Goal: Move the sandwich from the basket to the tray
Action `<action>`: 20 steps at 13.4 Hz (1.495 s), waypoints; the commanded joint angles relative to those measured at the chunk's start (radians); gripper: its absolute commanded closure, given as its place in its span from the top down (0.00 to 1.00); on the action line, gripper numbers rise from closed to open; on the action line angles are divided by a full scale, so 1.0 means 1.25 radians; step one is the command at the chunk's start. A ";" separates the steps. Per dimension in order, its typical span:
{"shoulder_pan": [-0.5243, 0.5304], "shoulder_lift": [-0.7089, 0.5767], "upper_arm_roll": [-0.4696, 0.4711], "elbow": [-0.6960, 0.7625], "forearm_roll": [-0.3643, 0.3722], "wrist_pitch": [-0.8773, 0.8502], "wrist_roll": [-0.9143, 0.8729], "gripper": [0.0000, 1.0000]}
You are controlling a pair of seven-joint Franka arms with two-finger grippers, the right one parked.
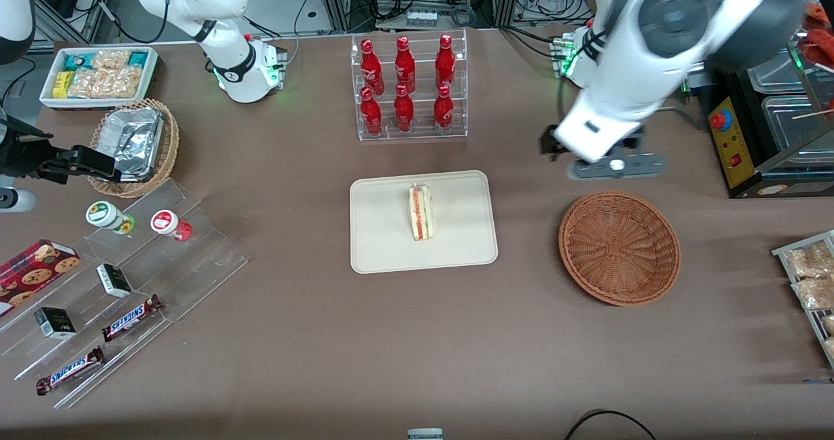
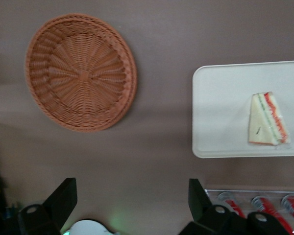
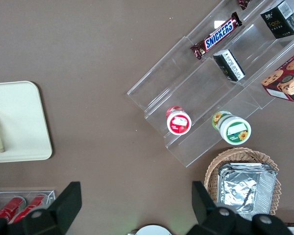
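Observation:
The sandwich (image 1: 420, 212) (image 2: 268, 120), a pale wedge with red and green filling, lies on the cream tray (image 1: 456, 244) (image 2: 220, 112) near its middle. The reddish-brown wicker basket (image 1: 619, 248) (image 2: 81, 72) stands beside the tray toward the working arm's end, with nothing in it. My left gripper (image 1: 586, 156) (image 2: 130, 183) hangs above the bare table, farther from the front camera than the basket. Its fingers (image 2: 63, 196) are spread wide, open, with only tabletop between them.
A clear rack of red bottles (image 1: 407, 88) stands farther back than the tray. A black oven sits near the working arm. A stepped clear shelf with snacks (image 1: 130, 277), a tan basket with foil container (image 1: 133, 146) and a white bin (image 1: 98, 75) lie toward the parked arm's end.

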 commanded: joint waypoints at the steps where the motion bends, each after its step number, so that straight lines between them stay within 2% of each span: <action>1: 0.123 -0.085 -0.009 -0.051 -0.044 -0.030 0.157 1.00; 4: 0.225 -0.107 -0.009 -0.047 -0.049 -0.055 0.274 1.00; 6: 0.262 -0.111 -0.009 -0.045 -0.048 -0.052 0.329 1.00; 8: 0.267 -0.107 -0.009 -0.038 -0.041 -0.044 0.329 1.00; 12: 0.272 -0.042 -0.014 0.049 -0.045 -0.047 0.324 1.00; 15: 0.272 -0.035 -0.012 0.056 -0.049 -0.038 0.324 1.00; 20: 0.271 0.000 -0.009 0.092 -0.023 -0.036 0.305 1.00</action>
